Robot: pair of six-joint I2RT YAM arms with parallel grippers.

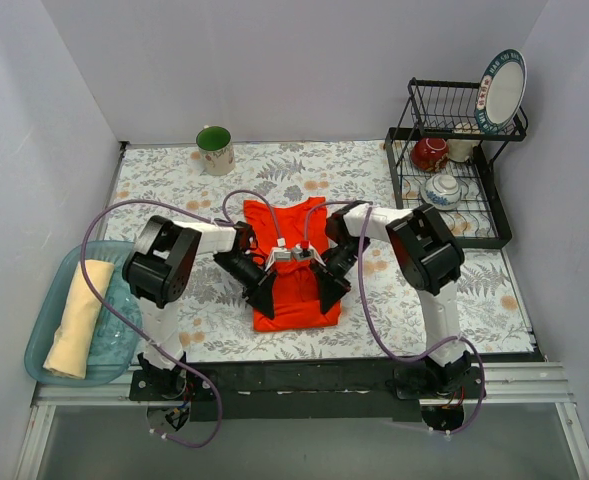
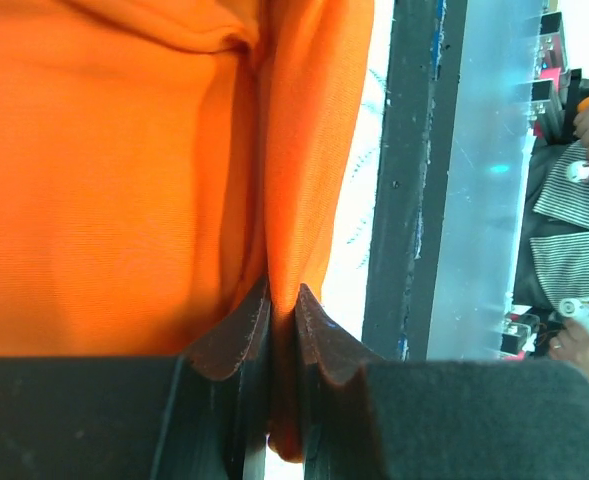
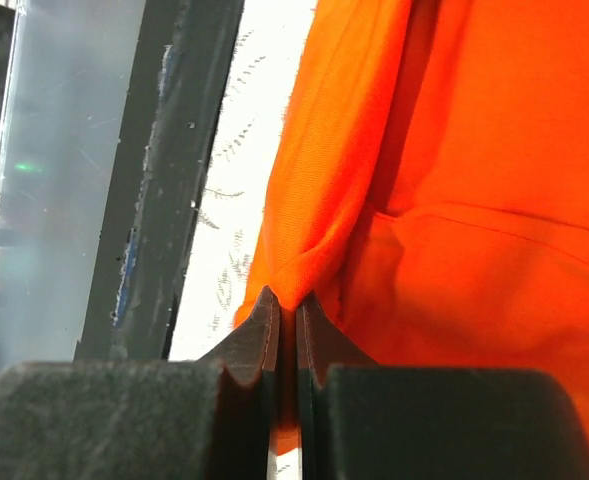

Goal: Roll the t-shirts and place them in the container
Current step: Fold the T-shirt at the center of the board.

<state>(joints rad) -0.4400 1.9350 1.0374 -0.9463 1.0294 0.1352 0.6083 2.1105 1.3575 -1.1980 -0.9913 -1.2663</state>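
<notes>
We had both jaws clenched on the bright orange-red fabric t-shirt point(image 1: 296, 220) at frame centre, left gripper point(image 2: 282, 300) on its lower-left hem, right gripper point(image 3: 286, 305) on lower-right, both equally near; long axis ran bottom-to-top, so the roll likely goes upward.

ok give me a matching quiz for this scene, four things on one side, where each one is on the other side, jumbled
Things:
1 orange shirt
2 cream shirt
3 mug
4 plate

Places:
a lying in the blue tub
b upright in the top tier of the rack
c pinched by the left gripper and the right gripper
d standing near the far edge of the table

Pairs: 1-c, 2-a, 3-d, 4-b
</notes>
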